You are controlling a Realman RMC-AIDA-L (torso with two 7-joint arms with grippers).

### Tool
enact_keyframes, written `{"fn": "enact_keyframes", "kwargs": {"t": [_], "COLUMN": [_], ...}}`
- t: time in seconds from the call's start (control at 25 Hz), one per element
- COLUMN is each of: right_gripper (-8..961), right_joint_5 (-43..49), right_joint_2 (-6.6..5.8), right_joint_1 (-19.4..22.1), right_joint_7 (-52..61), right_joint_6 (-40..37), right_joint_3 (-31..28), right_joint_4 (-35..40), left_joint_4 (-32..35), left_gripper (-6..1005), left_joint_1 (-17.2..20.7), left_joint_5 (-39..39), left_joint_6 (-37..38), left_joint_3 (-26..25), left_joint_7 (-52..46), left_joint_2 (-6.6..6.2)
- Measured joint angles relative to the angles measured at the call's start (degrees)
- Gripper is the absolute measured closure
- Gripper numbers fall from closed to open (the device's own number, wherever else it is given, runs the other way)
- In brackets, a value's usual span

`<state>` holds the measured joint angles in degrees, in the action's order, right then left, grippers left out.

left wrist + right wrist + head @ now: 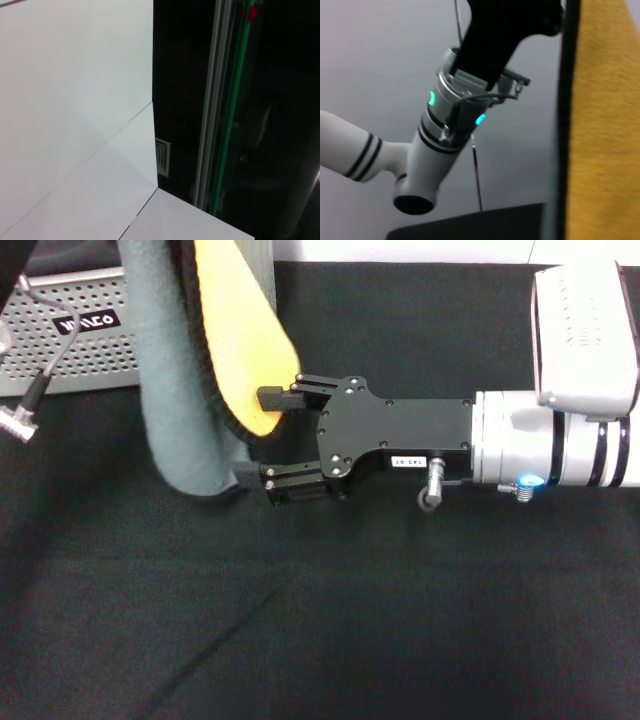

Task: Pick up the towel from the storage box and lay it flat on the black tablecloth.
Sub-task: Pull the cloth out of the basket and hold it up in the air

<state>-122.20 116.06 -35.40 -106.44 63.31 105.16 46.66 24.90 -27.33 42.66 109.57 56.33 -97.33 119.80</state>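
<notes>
You see the soft grey-green and yellow-orange towel [190, 370] hanging above the big black tablecloth [330, 630], just beside the light grey holey storage box [80, 335]. Your right gripper [268, 445] reaches in from the side, its fingers apart around the towel's lower edge. Your left gripper [520, 15] holds the towel up from above; its fingers are shut.

Hanging towel [185, 390] and storage box [75, 335] far left — open black tablecloth [330, 620] nearer.

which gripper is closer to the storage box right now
Left, as far as the views show. The left arm holds the towel up from above beside the storage box. The right gripper sits farther out over the black tablecloth, jaws open at the towel's edge.
</notes>
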Motion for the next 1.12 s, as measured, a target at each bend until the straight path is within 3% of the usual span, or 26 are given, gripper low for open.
{"fn": "enact_keyframes", "kwargs": {"t": [1.12], "right_gripper": [190], "right_joint_5": [0.2], "right_joint_2": [0.13], "right_joint_1": [1.5], "right_joint_7": [-0.5], "right_joint_6": [-9.1], "right_joint_3": [5.4], "right_joint_4": [3.7], "left_joint_4": [-0.2], "left_gripper": [985], "left_joint_1": [-1.7], "left_joint_5": [0.0], "left_joint_6": [0.0], "left_joint_3": [0.2], "left_joint_7": [-0.1], "left_joint_2": [0.15]}}
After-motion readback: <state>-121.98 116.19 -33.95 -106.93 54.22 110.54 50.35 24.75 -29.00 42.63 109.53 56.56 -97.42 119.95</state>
